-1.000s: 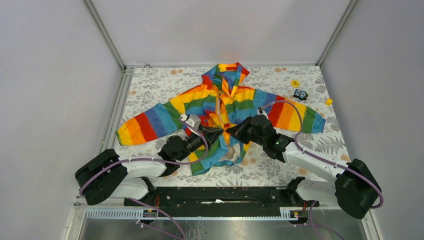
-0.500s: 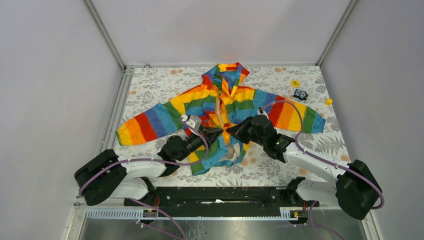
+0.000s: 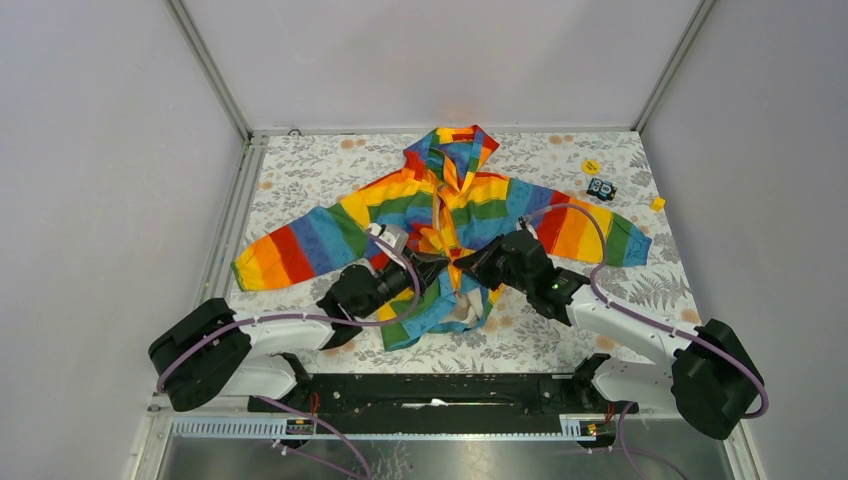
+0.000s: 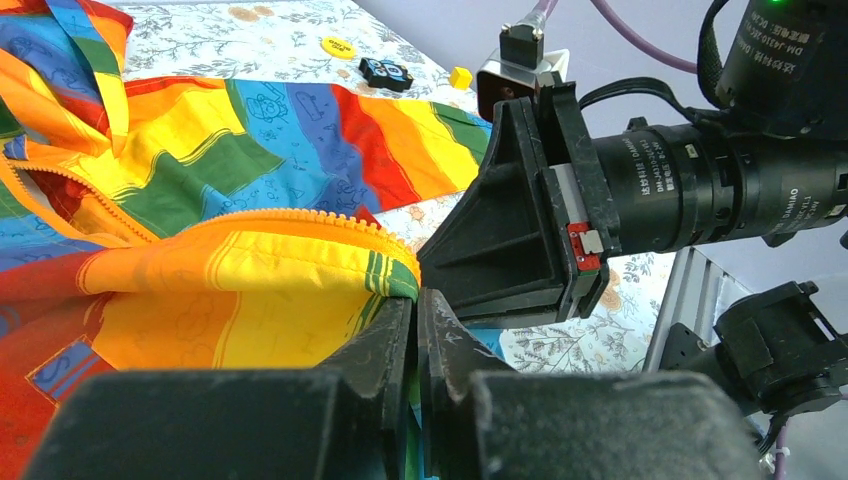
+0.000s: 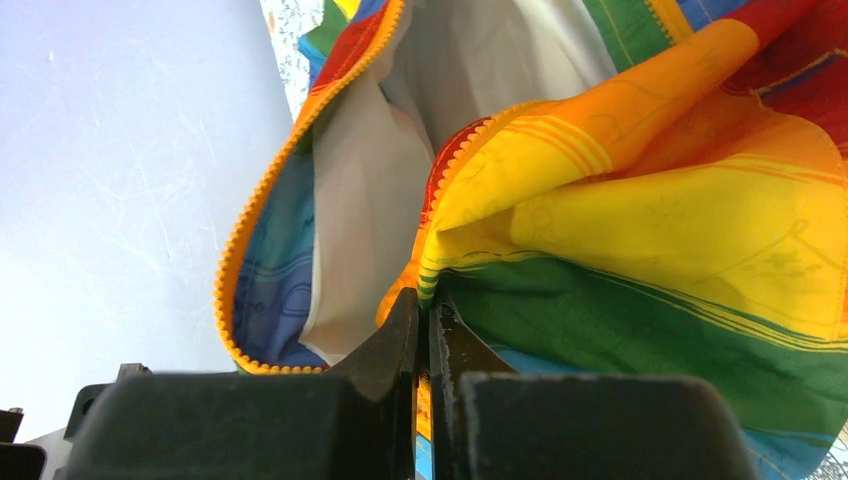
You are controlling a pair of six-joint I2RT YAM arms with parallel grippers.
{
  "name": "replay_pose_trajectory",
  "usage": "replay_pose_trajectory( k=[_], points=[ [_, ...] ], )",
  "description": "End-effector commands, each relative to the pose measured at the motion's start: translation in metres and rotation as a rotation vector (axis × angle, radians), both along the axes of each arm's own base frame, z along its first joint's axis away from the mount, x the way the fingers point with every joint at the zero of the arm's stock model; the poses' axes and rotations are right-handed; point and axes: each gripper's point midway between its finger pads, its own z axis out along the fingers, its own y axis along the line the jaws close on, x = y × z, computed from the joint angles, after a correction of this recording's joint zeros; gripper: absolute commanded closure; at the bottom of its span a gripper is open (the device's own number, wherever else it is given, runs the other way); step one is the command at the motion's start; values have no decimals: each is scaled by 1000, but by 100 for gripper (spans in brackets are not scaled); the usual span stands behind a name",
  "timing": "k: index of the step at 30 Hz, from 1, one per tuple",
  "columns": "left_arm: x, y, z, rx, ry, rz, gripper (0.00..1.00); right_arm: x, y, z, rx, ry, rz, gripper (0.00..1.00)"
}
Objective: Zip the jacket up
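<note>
Though overhead hides the pinch mid-frame, wrist views show left gripper (image 4: 415,325) and right gripper (image 5: 424,325) closed on jacket (image 3: 480,200).

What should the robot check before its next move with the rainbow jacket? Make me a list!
1. Does the left gripper pinch the jacket? Ok, it is shut on the edge by the teeth.
2. Does the right gripper pinch it too? Ok, it is shut on cloth beside the zipper.
3. Is the zipper closed? Not ok, the teeth gape and the white lining shows.
4. Is the slider in reach? Cannot tell, none is in view.
5. Does the jacket lie flat? Not ok, its bottom middle is bunched.
6. Is the small black thing out of the way? Ok, it sits far off to the right.
</note>
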Motion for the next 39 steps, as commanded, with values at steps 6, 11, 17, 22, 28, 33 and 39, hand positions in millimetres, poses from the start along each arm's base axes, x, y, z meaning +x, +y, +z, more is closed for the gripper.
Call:
replay_pose_trajectory(
  k=[6, 11, 17, 22, 28, 33, 39],
  points=[
    [-5, -3, 27, -89, -54, -14, 97, 4, 1, 12, 26, 34, -56, 100],
    [-11, -4, 23, -70, -78, -36, 99, 5, 0, 18, 43, 27, -68, 100],
    [-19, -1, 15, -46, -97, -66, 100, 7, -2, 21, 53, 28, -87, 100],
    [-25, -7, 14, -66, -87, -106, 100, 11, 4, 29, 92, 33, -101, 100],
    [-21, -13, 15, -73, -48, -102, 100, 14, 13, 31, 113, 50, -83, 100],
    [-12, -16, 21, -80, -16, -72, 99, 10, 18, 22, 111, 76, -54, 100],
    [-11, -19, 36, -113, -27, -75, 99, 7, 19, 13, 109, 103, -45, 100]
  ],
)
